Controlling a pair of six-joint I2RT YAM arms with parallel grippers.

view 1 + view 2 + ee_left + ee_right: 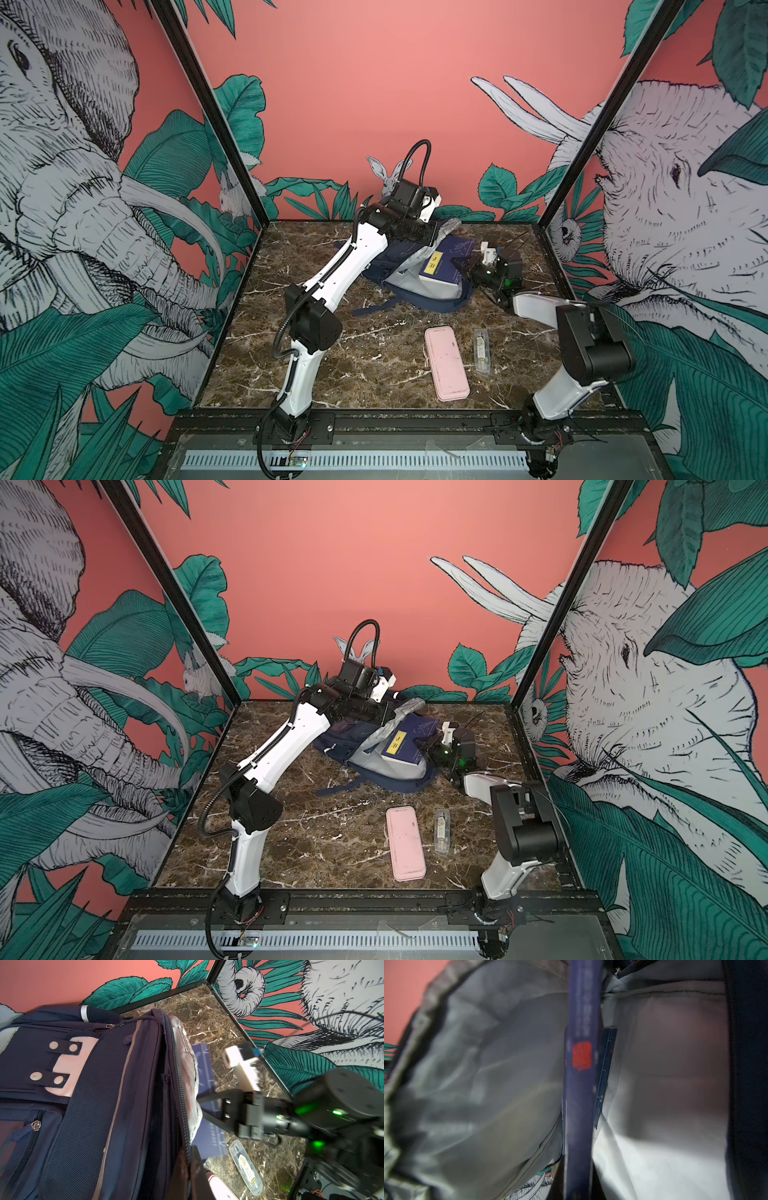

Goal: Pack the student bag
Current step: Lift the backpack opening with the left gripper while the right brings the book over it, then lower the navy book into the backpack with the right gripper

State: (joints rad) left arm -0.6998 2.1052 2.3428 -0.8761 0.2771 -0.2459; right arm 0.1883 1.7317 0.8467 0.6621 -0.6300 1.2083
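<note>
**A:** Where's the bag from where you stand?

**B:** The large navy-blue fabric backpack (390, 259) lies on the brown marble-patterned counter (374, 353). It's up against the far edge, roughly midway along. Its mouth gapes toward the right edge and the pale grey lining shows.

**A:** And the 2 arms?

**B:** The left gripper (437, 236) reaches over the bag from the left. Its jaws are pressed together on the rim of the opening, holding that grey flap up off the counter. Its wrist camera looks along the bag's front, with the mesh panel, the zip and 2 short snap straps.

**A:** The other?

**B:** The right gripper (461, 266) comes in from the right edge. It's clamped on 1 flat navy book with a yellow label (449, 257). The book is tilted, with its label end at the mouth and the other end sticking out.

**A:** Anything already inside?

**B:** In the right wrist view the book's spine, with a red stamp, stands between folds of lining. A thin dark-blue edge (605, 1064) sits just beside it behind a lining pocket. I can't tell what that is.

**A:** What's loose?

**B:** There's a rounded pink pencil case (446, 363) lying flat toward the near edge, right of the middle. A small clear plastic box (482, 351) sits just beside it on the right, not touching. Both are well apart from the bag.
</note>
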